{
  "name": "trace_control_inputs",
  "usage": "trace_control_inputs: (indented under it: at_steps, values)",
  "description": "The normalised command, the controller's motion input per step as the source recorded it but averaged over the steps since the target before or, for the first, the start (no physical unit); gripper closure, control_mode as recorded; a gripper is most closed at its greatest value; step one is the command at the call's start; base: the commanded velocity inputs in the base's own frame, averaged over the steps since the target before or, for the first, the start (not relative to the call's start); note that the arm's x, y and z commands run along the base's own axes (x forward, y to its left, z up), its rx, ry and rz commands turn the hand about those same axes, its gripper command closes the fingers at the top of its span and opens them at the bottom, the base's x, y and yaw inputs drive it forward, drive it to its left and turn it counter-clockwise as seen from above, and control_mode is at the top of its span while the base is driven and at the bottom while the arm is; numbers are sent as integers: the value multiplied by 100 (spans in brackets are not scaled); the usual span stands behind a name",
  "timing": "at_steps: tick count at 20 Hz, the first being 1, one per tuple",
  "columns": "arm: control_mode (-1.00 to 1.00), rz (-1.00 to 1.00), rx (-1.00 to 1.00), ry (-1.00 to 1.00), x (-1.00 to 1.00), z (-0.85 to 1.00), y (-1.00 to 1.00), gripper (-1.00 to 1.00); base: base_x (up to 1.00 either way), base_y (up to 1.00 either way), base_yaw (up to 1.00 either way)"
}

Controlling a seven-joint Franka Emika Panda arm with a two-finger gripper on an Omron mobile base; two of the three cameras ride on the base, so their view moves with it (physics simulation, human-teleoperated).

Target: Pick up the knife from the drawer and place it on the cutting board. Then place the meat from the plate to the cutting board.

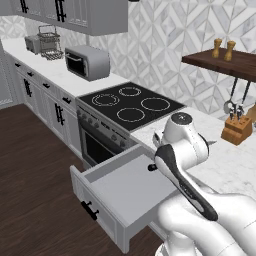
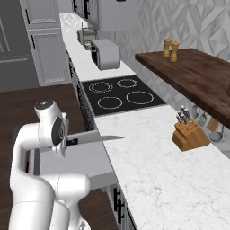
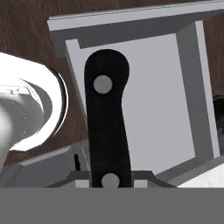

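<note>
I see gripper (image 3: 110,177) clamped on black-handled, silver-bladed knife (image 2: 96,139) | level, tip toward white marble counter (image 2: 161,170) | above open light-grey drawer (image 1: 125,192)

The white arm rises from the lower left of the right base view and folds over at mid-left, wrist turned sideways. Its gripper (image 3: 108,178), at the bottom centre of the hand view, is clamped tight on the knife (image 3: 107,118) by the handle.
</note>
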Motion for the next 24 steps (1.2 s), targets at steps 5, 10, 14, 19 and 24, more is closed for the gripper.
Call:
trace_control_inputs:
  at_steps: [5,10,14,19,24]
  values:
    - [-100,0,2,1,0,16,-30,100,0,0,0]
    - [-100,0,0,0,0,12,-48,100,0,0,0]
    - [100,0,0,0,-3,1,-4,100,-55,1,1]
    - [100,0,0,0,0,0,0,100,-97,44,14]
    - [100,0,0,0,0,0,0,100,-37,90,61]
